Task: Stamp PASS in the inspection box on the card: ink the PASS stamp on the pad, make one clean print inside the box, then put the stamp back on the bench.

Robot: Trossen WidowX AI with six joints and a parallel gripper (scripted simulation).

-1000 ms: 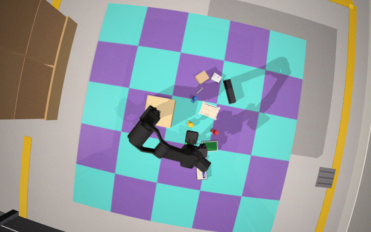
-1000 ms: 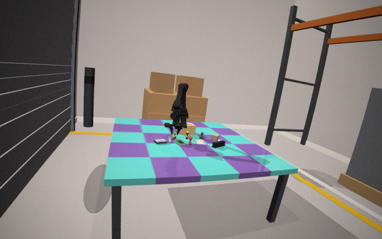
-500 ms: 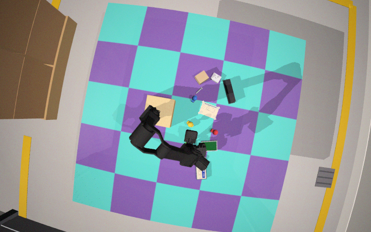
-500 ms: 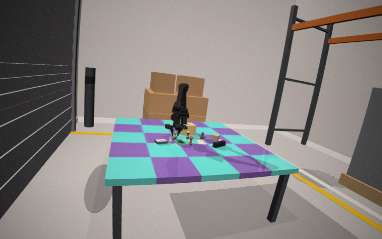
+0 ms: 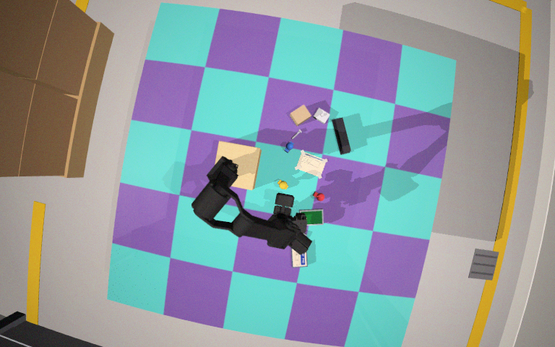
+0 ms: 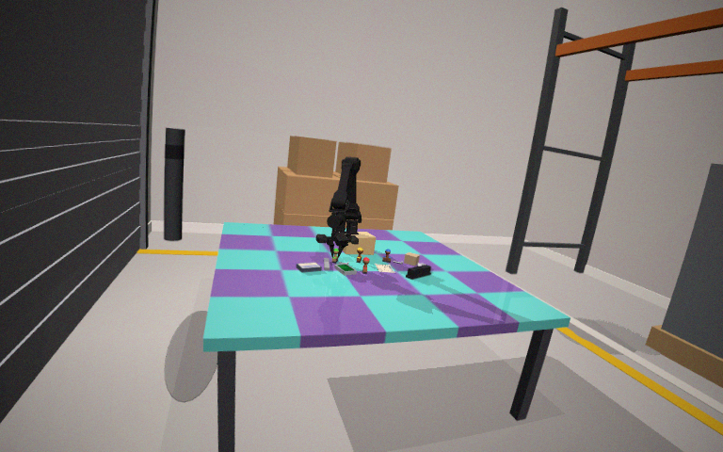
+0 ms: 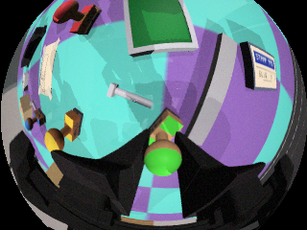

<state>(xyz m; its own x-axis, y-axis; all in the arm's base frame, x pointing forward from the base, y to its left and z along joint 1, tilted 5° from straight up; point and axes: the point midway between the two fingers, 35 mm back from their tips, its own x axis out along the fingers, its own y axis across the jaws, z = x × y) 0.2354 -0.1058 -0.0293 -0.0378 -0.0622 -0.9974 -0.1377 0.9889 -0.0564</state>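
The green-topped stamp (image 7: 163,157) (image 6: 335,250) stands upright, with a green-marked wooden base. My gripper (image 7: 163,134) (image 6: 334,259) points down around it; the fingers stand close on both sides of its handle and look shut on it. The arm hides this stamp in the top view. The green ink pad (image 5: 312,217) (image 6: 345,267) (image 7: 155,21) lies just ahead. A cream sheet with printed lines (image 5: 311,163) (image 6: 383,267) (image 7: 47,72) lies farther off. A small card with a blue header (image 5: 300,258) (image 7: 264,67) lies on the other side. No stamp face is readable.
Red (image 5: 319,196) (image 7: 65,11), yellow (image 5: 282,184) (image 7: 55,140) and blue stamps (image 5: 289,145) stand nearby. A grey bar (image 7: 213,83) and a silver bolt-like piece (image 7: 131,97) lie near the gripper. A black block (image 5: 341,136) and a wooden block (image 5: 300,115) lie farther away.
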